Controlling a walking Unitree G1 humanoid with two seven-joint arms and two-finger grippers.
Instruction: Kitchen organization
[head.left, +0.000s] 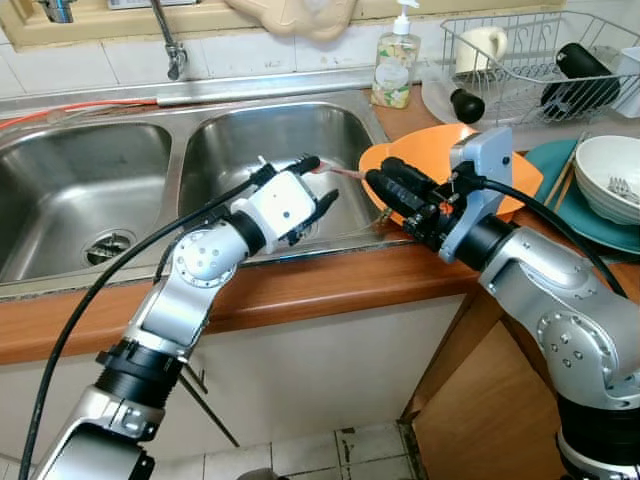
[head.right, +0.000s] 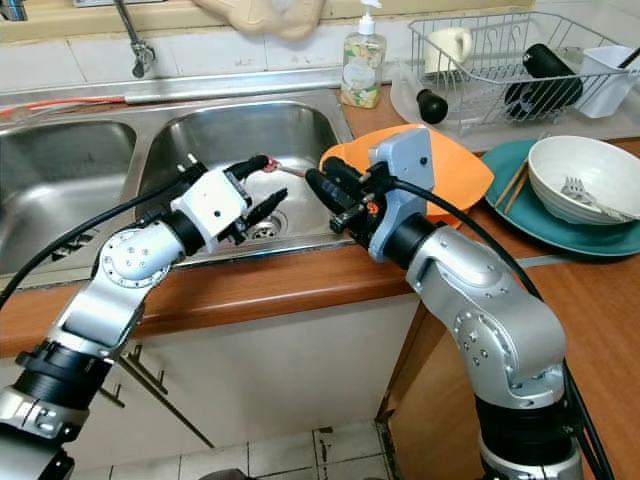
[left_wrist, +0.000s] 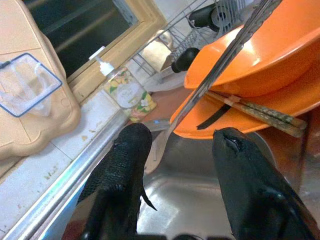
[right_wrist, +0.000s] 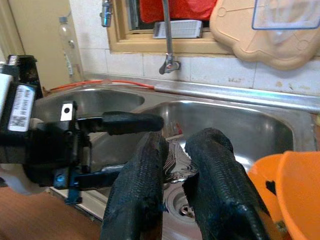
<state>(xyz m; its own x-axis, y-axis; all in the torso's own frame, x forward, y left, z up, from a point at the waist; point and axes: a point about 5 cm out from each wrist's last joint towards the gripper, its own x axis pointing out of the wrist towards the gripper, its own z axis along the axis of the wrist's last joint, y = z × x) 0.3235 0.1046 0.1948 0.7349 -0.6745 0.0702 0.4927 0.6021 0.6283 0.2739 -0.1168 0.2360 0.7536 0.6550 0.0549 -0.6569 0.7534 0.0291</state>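
Observation:
A long metal spoon (head.left: 345, 176) hangs over the right sink basin (head.left: 250, 140). My right gripper (head.left: 378, 178) is shut on its handle, at the counter's front edge beside the orange plate (head.left: 425, 142). My left gripper (head.left: 318, 185) is open over the basin, and the spoon's (left_wrist: 220, 65) wide end lies between its fingers (left_wrist: 120, 165) without being squeezed. An orange bowl (left_wrist: 280, 45) sits on the orange plate (left_wrist: 285, 107), with chopsticks (left_wrist: 260, 112) under it.
A soap bottle (head.left: 396, 65) and a dish rack (head.left: 540, 60) with a mug and dark items stand at the back right. A teal plate (head.right: 520, 205) carries a white bowl (head.right: 585, 175) with a fork. The faucet (head.left: 172, 45) hangs over the sink divider; the left basin (head.left: 80, 190) is to the left of it.

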